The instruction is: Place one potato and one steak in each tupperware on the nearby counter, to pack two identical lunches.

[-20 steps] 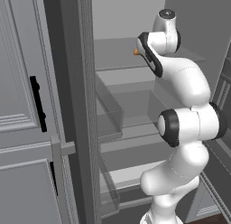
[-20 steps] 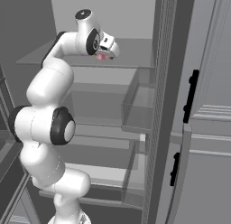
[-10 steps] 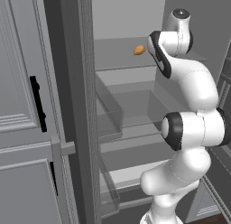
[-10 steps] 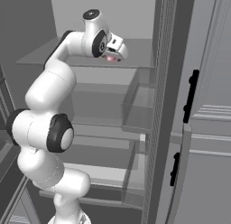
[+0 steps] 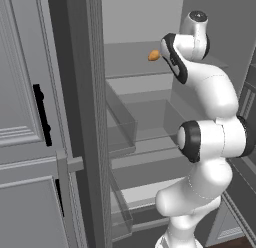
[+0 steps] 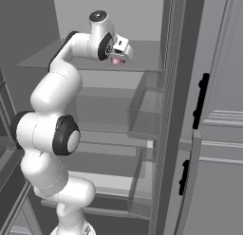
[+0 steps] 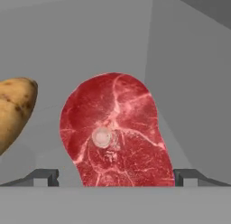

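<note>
Arm's stretched way up and forward, gripper [image 7: 115, 175] wide open, fingertips [image 7: 44, 177] sitting at 7 and 5 o'clock.

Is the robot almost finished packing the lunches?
No, it looks like the start. Nothing shows as packed: the steak and a potato sit side by side on the fridge shelf. Right now the gripper is open, one finger either side of the steak, not yet closed on it. Left to do: grab it, carry it to a tupperware, then fetch the rest.
</note>
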Motion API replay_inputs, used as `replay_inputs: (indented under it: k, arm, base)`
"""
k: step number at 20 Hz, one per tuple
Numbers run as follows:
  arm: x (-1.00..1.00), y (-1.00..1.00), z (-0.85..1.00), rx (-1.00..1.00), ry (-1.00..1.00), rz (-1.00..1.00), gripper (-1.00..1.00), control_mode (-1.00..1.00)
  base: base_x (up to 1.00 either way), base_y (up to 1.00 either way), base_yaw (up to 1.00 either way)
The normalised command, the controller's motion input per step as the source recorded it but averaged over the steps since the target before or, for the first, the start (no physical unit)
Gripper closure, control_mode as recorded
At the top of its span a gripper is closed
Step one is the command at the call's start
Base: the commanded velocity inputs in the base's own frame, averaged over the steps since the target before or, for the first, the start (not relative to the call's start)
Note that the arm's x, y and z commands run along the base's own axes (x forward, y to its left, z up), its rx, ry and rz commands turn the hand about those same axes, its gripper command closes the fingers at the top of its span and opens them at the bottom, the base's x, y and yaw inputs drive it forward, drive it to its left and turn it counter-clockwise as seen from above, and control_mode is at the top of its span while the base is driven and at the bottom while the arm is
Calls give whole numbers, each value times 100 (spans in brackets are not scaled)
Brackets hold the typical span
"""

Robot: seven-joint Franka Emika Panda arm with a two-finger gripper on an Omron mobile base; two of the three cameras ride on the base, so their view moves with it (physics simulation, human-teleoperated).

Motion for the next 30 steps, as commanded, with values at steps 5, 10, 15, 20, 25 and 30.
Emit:
replay_inputs:
  k: [5, 10, 15, 20, 25, 30]
  arm:
    - [0, -2, 0, 0, 1, 21, -100, -100]
    - [3, 0, -9, 0, -5, 12, -100, -100]
    - [12, 0, -28, -2, -11, 2, -100, -100]
    - [0, 0, -6, 0, -1, 0, -100, -100]
    - [0, 0, 0, 0, 0, 0, 100, -100]
    - [0, 0, 0, 0, 0, 0, 100, -100]
  base:
    - [0, 0, 0]
    - [0, 0, 0]
    - [0, 0, 0]
    - [0, 0, 0]
    - [0, 0, 0]
    - [0, 0, 0]
